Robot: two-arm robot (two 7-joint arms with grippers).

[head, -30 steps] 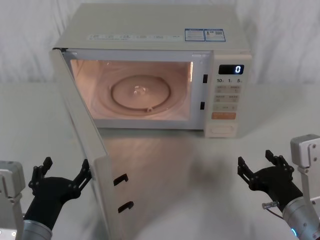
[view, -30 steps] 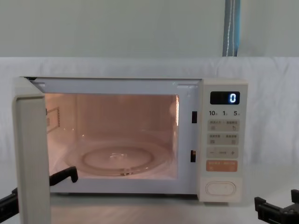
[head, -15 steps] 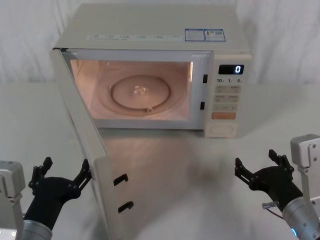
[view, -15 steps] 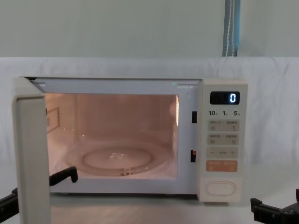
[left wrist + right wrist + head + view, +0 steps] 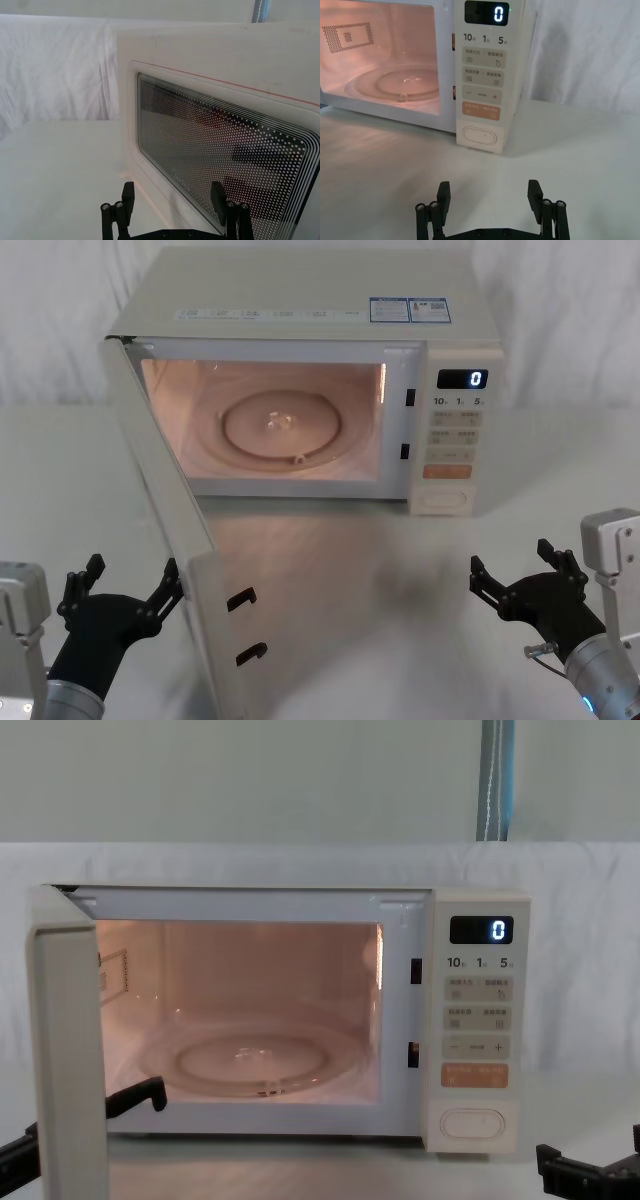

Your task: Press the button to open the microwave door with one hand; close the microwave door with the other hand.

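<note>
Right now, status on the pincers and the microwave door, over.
Left pincer open, low beside the microwave door's outer face. Right pincer open, low, short of the button. Door wide open, cavity lit. Nothing blocking its swing.

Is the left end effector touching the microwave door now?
Cannot tell. In the head view the left end effector sits beside the open microwave door, one finger overlapping its edge.

The cream microwave door (image 5: 165, 530) (dark dotted glass window) is swung wide open on its left hinge. The wide oval cream button (image 5: 481, 135) is seen lowest on the panel.
</note>
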